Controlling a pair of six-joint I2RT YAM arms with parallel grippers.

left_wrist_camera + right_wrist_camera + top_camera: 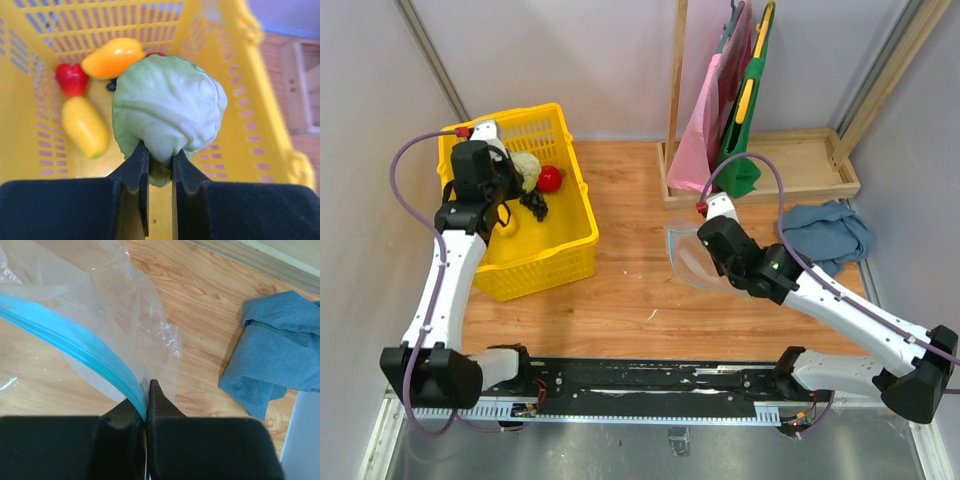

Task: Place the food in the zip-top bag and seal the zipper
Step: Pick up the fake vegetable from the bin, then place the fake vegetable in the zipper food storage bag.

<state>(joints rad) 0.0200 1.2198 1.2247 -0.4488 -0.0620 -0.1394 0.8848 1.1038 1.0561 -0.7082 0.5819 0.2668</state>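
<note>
The left claw [158,152] reaches down into the yellow basket [578,185] at the far left of the table [620,290], and its two black fingers [136,167] are pinched on the lower edge of the pale green cabbage [167,107], with only a narrow gap between them filled by the leaf. The cabbage is clear of the basket floor. In the left wrist view it covers much of the rest of the food: the orange-yellow mango [112,57] lies beyond it on the left, the red piece [71,79] sits just left of the mango, the yellow piece [85,126] lies nearer on the left, and a bit of the dark grape bunch [111,86] peeks out between the mango and the cabbage. From above, a red ball [551,179] shows just right of the cabbage. The clear bag [688,262] lies right of the middle of the table, well apart from the basket, floppy and with nothing seen inside. The right claw [146,400] is closed on the bag's mouth edge, its fingertips clamped on the light-blue zipper [65,335], which runs away from them to the left in a curve. A crumpled blue cloth [825,232] lies to the right of the bag. Farther back stands a shallow wooden tray [810,165] with a pink bag [705,125] and a green bag [745,110] hanging above it.
</note>
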